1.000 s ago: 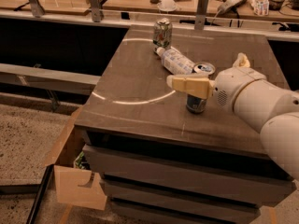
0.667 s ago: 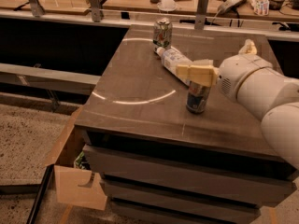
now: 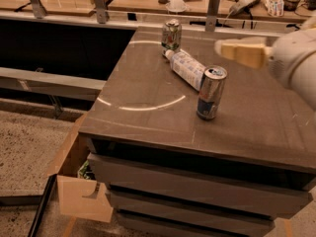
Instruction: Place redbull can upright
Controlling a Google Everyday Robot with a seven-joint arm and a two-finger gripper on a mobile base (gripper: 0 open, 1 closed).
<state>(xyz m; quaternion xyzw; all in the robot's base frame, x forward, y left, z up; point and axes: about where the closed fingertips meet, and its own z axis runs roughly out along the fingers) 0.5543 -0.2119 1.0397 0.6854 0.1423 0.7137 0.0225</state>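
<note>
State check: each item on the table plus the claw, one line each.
Redbull can: upright on the table, clear of the claw.
Bottle: lying on its side, just behind the redbull can.
Green can: upright, near the far edge.
Claw: in the air, above and right of the redbull can.

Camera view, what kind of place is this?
Probably a lab or workshop: cluttered workbench behind, grey drawer cabinet bearing the standing redbull can, gripper hovering up right of it.

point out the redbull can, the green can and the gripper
redbull can (image 3: pixel 211 95): camera view, middle of its side
green can (image 3: pixel 171 36): camera view, middle of its side
gripper (image 3: pixel 237 52): camera view, tan end, above right of the redbull can
</note>
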